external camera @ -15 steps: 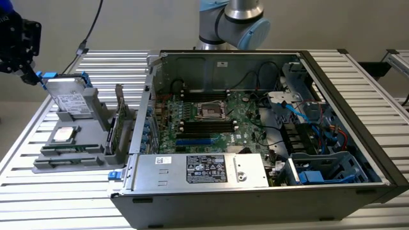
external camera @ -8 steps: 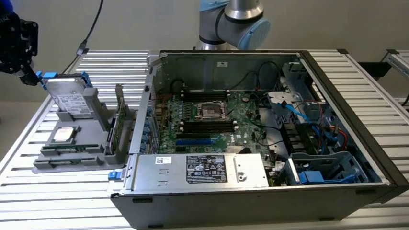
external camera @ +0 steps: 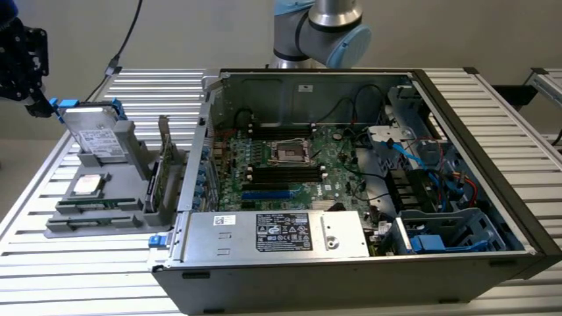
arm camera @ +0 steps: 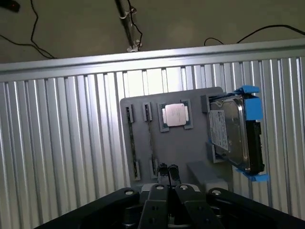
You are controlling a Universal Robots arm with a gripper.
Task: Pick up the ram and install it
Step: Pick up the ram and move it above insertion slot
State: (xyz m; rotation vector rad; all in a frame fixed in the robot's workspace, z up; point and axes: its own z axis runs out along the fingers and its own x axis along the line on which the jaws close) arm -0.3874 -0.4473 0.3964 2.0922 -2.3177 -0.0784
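Ram [external camera: 92,205] not held: on edge in narrow slot of gray holder [arm camera: 188,148], just beside processor chip [arm camera: 174,115]. Gripper [arm camera: 167,169] fingers pressed together, hovering over holder near slot ends, apart from ram. Hard drive [arm camera: 236,131] in blue bracket, upright at holder's other end. Tall green card [external camera: 163,155] upright between holder and open computer case [external camera: 351,276]. All on slatted metal table [arm camera: 62,143].

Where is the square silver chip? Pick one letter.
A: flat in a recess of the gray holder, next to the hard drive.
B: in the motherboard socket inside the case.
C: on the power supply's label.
A: the silver chip lies flat in a recess of the gray holder, beside the upright hard drive with blue rails.
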